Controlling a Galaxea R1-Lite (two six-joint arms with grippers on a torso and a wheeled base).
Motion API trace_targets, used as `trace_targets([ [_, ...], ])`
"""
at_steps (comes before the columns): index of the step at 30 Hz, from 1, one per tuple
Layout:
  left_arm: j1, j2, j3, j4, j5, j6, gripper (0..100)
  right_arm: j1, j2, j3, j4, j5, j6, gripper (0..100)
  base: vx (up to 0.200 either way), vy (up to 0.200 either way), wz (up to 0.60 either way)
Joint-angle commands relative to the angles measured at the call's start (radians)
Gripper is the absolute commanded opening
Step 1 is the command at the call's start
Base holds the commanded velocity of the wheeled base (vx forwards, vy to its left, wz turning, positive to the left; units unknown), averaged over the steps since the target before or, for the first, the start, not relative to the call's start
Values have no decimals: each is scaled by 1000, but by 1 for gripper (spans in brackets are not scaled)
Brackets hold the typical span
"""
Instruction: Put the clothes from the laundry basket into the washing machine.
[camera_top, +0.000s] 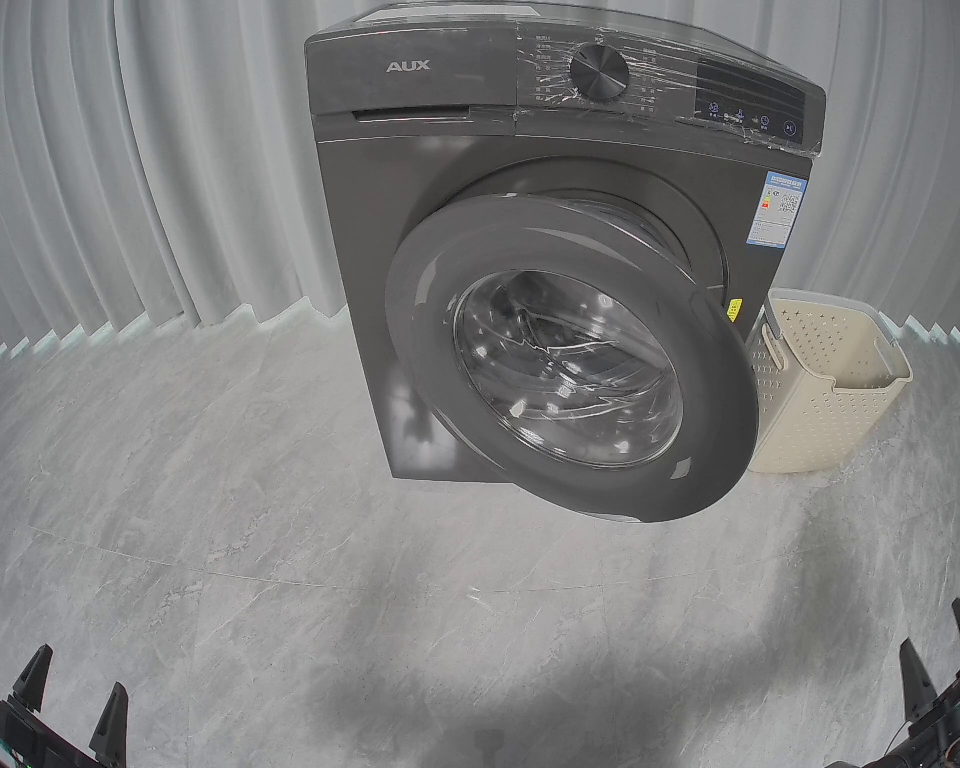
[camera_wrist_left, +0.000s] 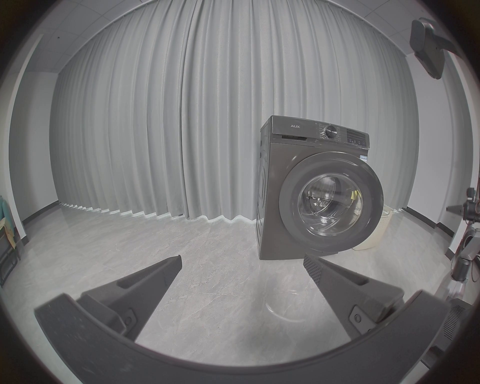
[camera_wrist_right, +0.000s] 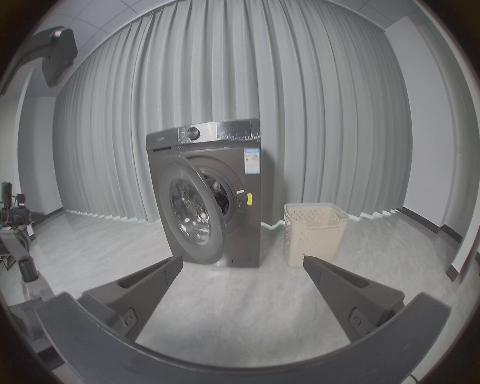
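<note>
Grey pleated curtain (camera_top: 150, 150) across the back wall; pale marbled floor (camera_top: 250, 500). Dark grey washing machine (camera_top: 420, 200) stands on the floor before the curtain. Its round door (camera_top: 570, 360) is swung open. The right wrist view catches it at an angle, with the drum mouth behind. The left wrist view meets it face-on, hiding most of the basket. Cream perforated laundry basket (camera_top: 830, 400) on the floor just beside the machine, to its right; contents not discernible. Left gripper (camera_wrist_left: 241, 260) and right gripper (camera_wrist_right: 242, 260): jaws spread wide, nothing held, well apart from the machine.
</note>
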Motion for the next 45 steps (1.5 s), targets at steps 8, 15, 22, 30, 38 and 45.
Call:
trace_targets([
  [8,-8,-11,18,3,-18,22,100,33,378,-192,12,338,3,100,0,0,0],
  [15,-8,-11,18,3,-14,10,100,160,801,-197,-266,462,-81,100,0,0,0],
  [22,-8,-11,18,3,-15,9,100,327,1061,-223,-480,429,44,100,0,0,0],
  [30,-8,-11,18,2,-15,9,100,378,1283,-302,-671,292,130,100,0,0,0],
  [38,-8,-11,18,3,-14,7,100,453,1440,-330,-821,165,236,100,0,-50,0],
  [45,-8,-11,18,2,-14,5,100,438,1573,-434,-921,139,253,100,0,-200,0],
])
